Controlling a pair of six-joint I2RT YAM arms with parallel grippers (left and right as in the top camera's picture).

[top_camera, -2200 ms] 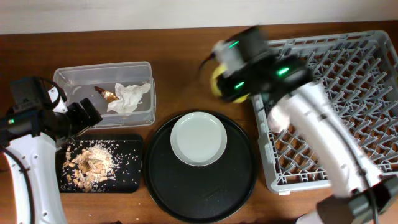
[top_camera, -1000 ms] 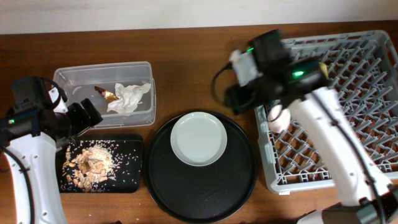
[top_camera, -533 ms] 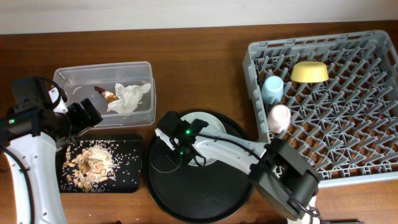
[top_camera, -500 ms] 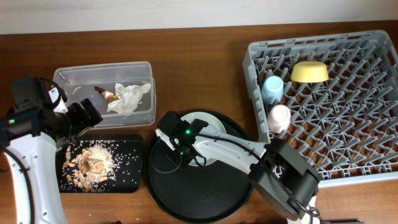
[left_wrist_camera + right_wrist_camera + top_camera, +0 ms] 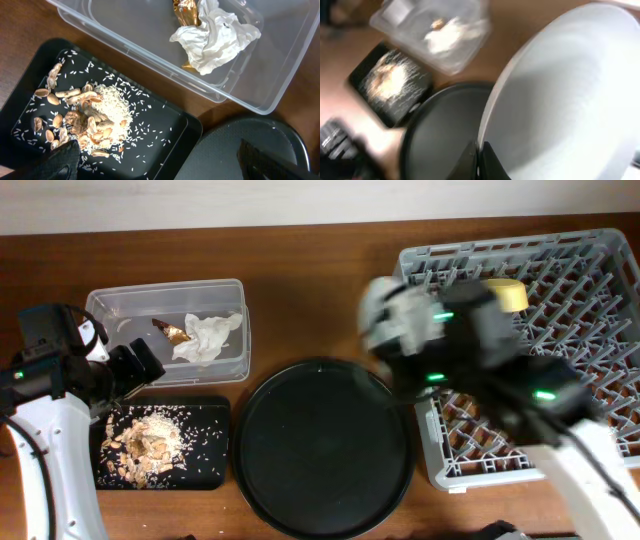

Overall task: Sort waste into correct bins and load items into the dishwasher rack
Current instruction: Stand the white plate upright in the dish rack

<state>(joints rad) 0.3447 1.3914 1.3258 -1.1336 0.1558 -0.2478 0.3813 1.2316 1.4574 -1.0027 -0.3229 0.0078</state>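
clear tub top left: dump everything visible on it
The clear tub is rectangular see-through plastic, rounded corners, rolled rim, sitting flat on the wooden table; wood shows through its floor. In its right half lie a crumpled white napkin and a brown-gold foil wrapper, touching; the rest is bare. The shallow black tray lies alongside, a strip of wood between.
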